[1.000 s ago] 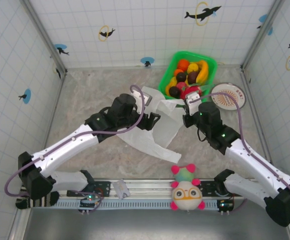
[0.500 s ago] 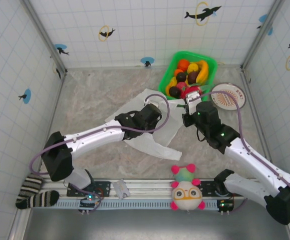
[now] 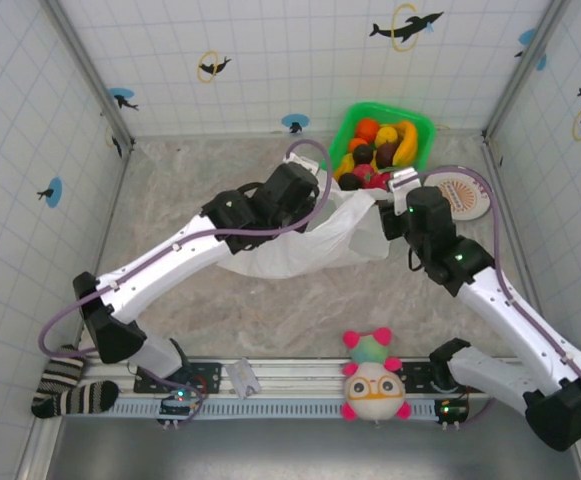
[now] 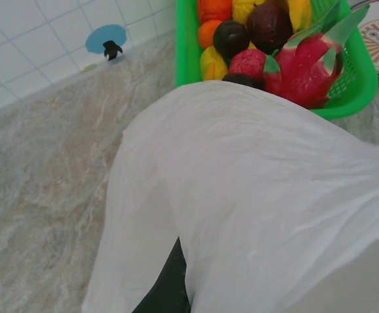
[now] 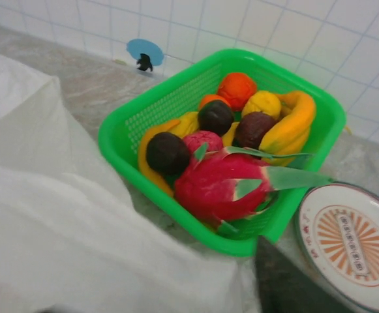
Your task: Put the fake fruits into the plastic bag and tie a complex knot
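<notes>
The plastic bag [image 3: 300, 250] hangs lifted off the table as a white sheet, stretched between both arms. My left gripper [image 3: 317, 198] holds its upper edge; the film [image 4: 254, 195] covers the jaws, leaving one dark sliver of a finger [image 4: 168, 290]. My right gripper [image 3: 385, 205] is at the bag's right corner, beside the basket. Its right finger [image 5: 293, 280] stands well off centre and the bag [image 5: 59, 228] drapes over the other side. The fake fruits lie in the green basket [image 5: 117, 140]: pink dragon fruit [image 5: 218, 182], bananas [image 5: 290, 127], an orange [image 5: 237, 88], a dark purple one [image 5: 167, 152].
The green basket [image 3: 415, 125] stands against the back wall. A round plate with an orange sunburst [image 3: 460, 192] lies right of it. A plush toy with glasses [image 3: 374, 380] sits at the near edge, a striped sock [image 3: 70, 385] at the near left. Tiled walls enclose the table.
My left arm swung toward the basket, closed on the bag and raised it further. The right gripper shifted slightly right and its jaws spread.
</notes>
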